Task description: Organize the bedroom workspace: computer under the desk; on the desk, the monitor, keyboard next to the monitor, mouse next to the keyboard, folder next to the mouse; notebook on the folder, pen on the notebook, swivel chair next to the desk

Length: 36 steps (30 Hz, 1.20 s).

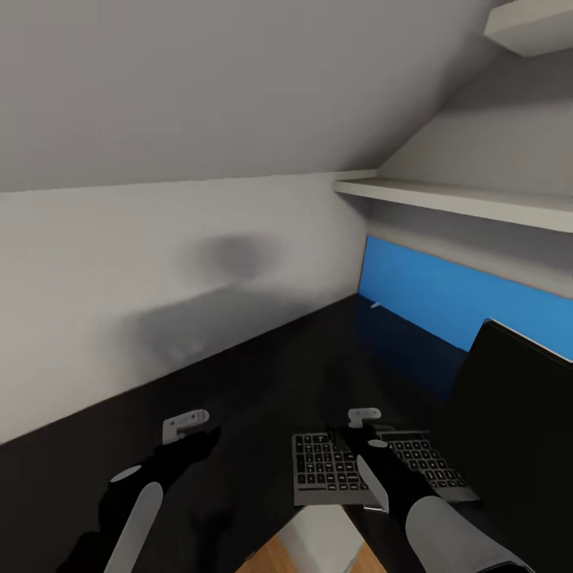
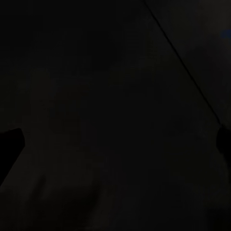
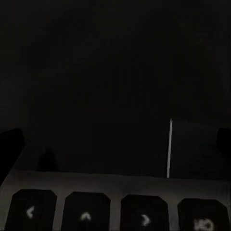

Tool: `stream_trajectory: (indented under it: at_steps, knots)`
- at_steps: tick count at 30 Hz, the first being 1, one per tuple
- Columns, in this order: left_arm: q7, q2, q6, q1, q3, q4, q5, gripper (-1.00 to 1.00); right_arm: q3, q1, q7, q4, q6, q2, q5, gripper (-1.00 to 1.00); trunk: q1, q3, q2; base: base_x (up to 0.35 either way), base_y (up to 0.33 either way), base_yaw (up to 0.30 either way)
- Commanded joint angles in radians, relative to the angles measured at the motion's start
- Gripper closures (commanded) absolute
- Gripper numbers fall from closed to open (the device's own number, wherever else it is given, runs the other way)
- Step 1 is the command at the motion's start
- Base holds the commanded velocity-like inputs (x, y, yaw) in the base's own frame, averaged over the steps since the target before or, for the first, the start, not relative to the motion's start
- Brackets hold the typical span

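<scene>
Head view shows me the keyboard [image 1: 382, 468] lying flat on the desk [image 1: 263, 374], directly under my right gripper [image 1: 360, 423], with the monitor [image 1: 517, 422] just beyond it on the right. Right wrist view has a row of arrow keys [image 3: 86, 211] close below the fingers [image 3: 10, 144], which stand apart, holding nothing. My left gripper [image 1: 191, 430] hovers over bare desk, well apart from the keyboard; I cannot tell its finger state.
</scene>
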Motion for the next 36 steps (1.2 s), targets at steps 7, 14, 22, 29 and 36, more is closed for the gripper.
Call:
stream_trajectory:
  at_steps: [7, 14, 22, 29, 36]
  knots:
    - [0.010, 0.001, 0.002, -0.001, -0.002, 0.000, 0.010, -1.00, 0.007, 0.000, -0.008, 0.027, 0.005, -0.001, -0.014, -1.00, 0.000, -0.001, -0.001, -0.192, 0.000, 0.000]
    - [0.010, 0.001, 0.001, -0.001, -0.002, 0.004, 0.010, -1.00, 0.007, 0.000, -0.008, 0.027, 0.005, 0.000, -0.014, -1.00, 0.000, -0.001, -0.001, -0.023, 0.000, 0.000]
    - [0.010, 0.001, 0.001, -0.001, -0.002, 0.005, 0.010, -1.00, 0.007, 0.000, -0.008, 0.027, 0.003, 0.000, -0.014, -1.00, 0.000, -0.001, -0.001, -0.128, 0.000, 0.000]
    - [0.010, 0.001, 0.001, -0.001, -0.002, 0.006, 0.010, -1.00, 0.007, 0.000, -0.008, 0.027, 0.003, 0.000, -0.014, -1.00, 0.000, -0.001, -0.001, -0.035, 0.000, 0.000]
    - [0.010, 0.001, 0.001, -0.001, -0.002, 0.006, 0.010, -1.00, 0.007, 0.000, -0.008, 0.027, 0.003, 0.000, -0.014, -1.00, 0.000, -0.001, -0.001, -0.001, 0.000, 0.000]
